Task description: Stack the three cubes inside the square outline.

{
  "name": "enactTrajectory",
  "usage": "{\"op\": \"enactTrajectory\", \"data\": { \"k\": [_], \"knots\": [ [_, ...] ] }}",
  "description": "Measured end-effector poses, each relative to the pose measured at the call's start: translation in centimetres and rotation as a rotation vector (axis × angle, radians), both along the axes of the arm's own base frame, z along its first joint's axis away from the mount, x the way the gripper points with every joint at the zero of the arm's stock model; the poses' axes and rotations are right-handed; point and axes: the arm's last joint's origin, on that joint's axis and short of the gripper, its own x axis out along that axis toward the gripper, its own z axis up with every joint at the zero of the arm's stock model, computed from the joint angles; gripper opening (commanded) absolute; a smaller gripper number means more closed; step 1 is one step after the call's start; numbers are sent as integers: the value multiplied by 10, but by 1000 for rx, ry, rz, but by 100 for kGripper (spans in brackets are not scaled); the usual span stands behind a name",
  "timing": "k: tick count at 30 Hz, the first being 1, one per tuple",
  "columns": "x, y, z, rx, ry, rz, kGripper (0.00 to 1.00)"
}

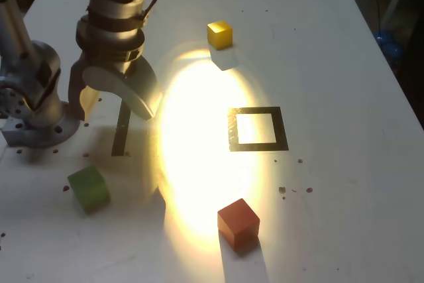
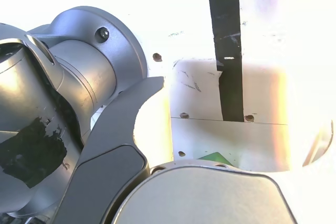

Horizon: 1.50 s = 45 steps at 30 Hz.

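Square outline [image 1: 258, 129] lies empty, cubes scattered well apart around it.

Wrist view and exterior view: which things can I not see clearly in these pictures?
- Green cube: in the wrist view only a sliver shows; the gripper body covers the rest.
- Gripper: open and empty, but one finger is partly washed out; glare in both views.
- Dark strip: its upper end is behind the gripper in the exterior view.
- Yellow cube, red cube, square outline: outside the wrist view.
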Motion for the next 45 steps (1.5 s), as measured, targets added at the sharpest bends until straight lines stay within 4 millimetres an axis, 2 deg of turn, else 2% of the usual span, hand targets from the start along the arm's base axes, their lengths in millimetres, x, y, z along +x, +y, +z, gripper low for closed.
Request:
{"op": "enactTrajectory", "data": {
  "k": [6,13,19,25,33,37,45],
  "knots": [
    [13,-12,8,5,-26,-71,99],
    [42,-37,25,13,-75,-219,99],
    [69,-67,36,14,-113,-360,99],
    [85,-101,46,25,-171,-474,99],
    [88,-130,54,58,-241,-598,99],
    [87,-145,46,81,-226,-681,99],
    [97,-175,34,84,-220,-764,99]
  ]
}}
